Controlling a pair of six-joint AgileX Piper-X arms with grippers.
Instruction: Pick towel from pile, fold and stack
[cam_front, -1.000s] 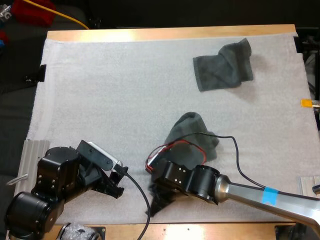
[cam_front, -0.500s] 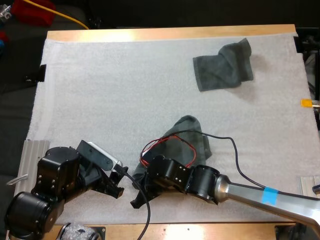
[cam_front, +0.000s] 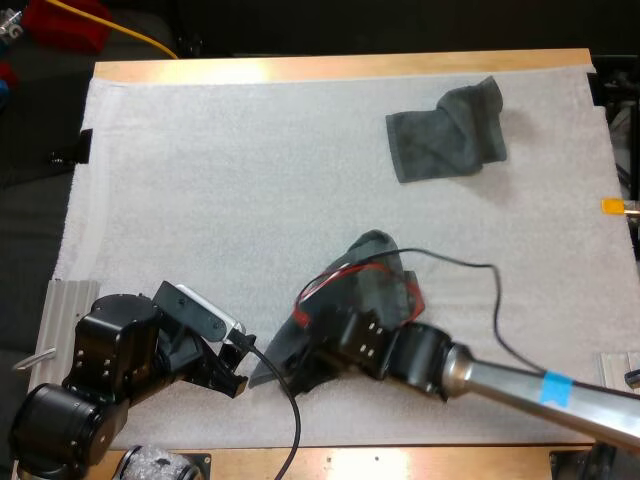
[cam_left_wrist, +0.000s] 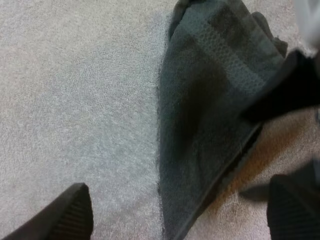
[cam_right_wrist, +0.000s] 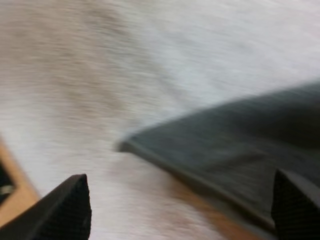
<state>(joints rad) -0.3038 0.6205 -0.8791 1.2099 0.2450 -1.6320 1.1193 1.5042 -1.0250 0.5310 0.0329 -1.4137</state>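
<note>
Left hand (cam_left_wrist: 178, 207), spread wide and empty, sits just beside the dark grey-green cloth towel (cam_left_wrist: 210, 100); right hand (cam_right_wrist: 182, 200), likewise spread and empty, hovers at its corner on the white mat (cam_front: 200, 180).

My right arm (cam_front: 425, 358) hides part of the near towel (cam_front: 372, 250) from above; in its wrist view the towel's edge is just a smear.

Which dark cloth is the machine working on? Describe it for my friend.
On the white mat, find the near side's middle, where the right arm reaches in. The grey-green towel there lies partly under that arm, drawn to a point; the other towel sits alone, far right.
</note>
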